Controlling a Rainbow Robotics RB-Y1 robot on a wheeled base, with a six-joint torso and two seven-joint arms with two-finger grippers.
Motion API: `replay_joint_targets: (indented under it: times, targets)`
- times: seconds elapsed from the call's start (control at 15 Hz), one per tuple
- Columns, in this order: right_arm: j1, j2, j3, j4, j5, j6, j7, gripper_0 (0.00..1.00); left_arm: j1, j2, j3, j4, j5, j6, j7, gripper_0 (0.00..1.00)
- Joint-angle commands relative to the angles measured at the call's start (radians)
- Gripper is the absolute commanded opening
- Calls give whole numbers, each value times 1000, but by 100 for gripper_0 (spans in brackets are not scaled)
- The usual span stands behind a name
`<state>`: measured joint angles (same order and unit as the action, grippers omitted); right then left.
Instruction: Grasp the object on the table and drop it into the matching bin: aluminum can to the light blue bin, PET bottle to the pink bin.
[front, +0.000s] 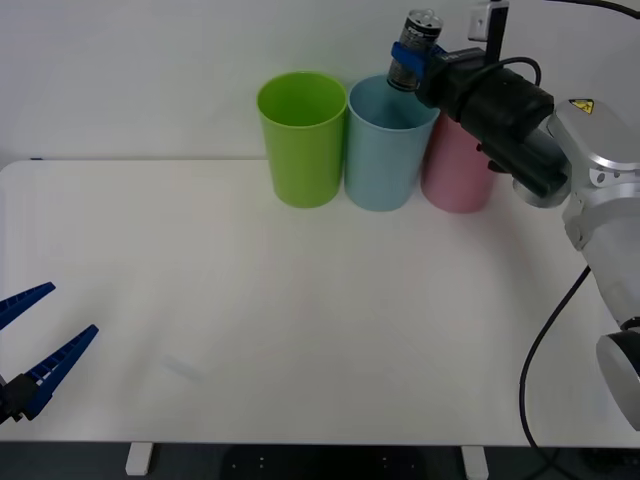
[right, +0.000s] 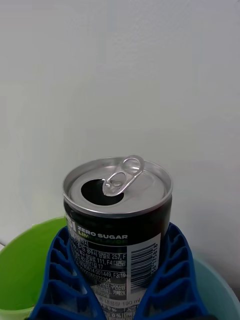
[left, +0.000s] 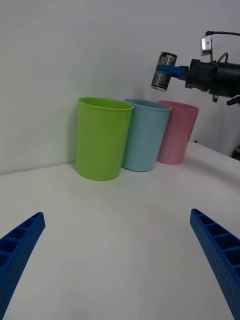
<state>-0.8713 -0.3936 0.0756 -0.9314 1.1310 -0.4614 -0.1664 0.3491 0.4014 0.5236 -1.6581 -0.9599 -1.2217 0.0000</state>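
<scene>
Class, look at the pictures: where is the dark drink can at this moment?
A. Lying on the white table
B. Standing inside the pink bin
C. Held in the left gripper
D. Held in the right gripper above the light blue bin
D: the right gripper clasps the aluminum can in the air over the rim of the light blue bin.

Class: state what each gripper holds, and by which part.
Right gripper clamps the aluminum can by the middle of its side walls; left gripper holds nothing.
</scene>
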Motion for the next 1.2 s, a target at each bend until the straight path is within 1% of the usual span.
replay_joint_targets:
  times: [0.07, 0.2, 0.27, 0.33, 0.4, 0.47, 0.8, 1.0, 1.2]
  targets:
    - [-2, 10, 1, 0, 15, 21, 2, 0, 0, 0, 0, 0, 0, 0, 0, 100]
    - [-2, 12, 1, 0, 15, 20, 5, 0, 0, 0, 0, 0, 0, 0, 0, 100]
    - [-2, 12, 0, 0, 16, 20, 8, 6, 0, 0, 0, 0, 0, 0, 0, 100]
    - [-2, 12, 0, 0, 16, 21, 15, 66, 0, 0, 0, 0, 0, 0, 0, 100]
    - [-2, 10, 0, 0, 18, 20, 22, 97, 0, 0, 0, 0, 0, 0, 0, 100]
    - [-2, 10, 0, 0, 18, 20, 33, 100, 0, 0, 0, 0, 0, 0, 0, 100]
    - [2, 10, 0, 0, 18, 18, 53, 100, 0, 0, 0, 0, 0, 0, 0, 100]
    - [23, -11, 0, -12, -2, -6, 61, 100, 0, 0, 0, 0, 0, 0, 0, 100]
    - [115, -50, 1, -130, -19, -23, 53, 100, 0, 0, 0, 0, 0, 0, 0, 100]
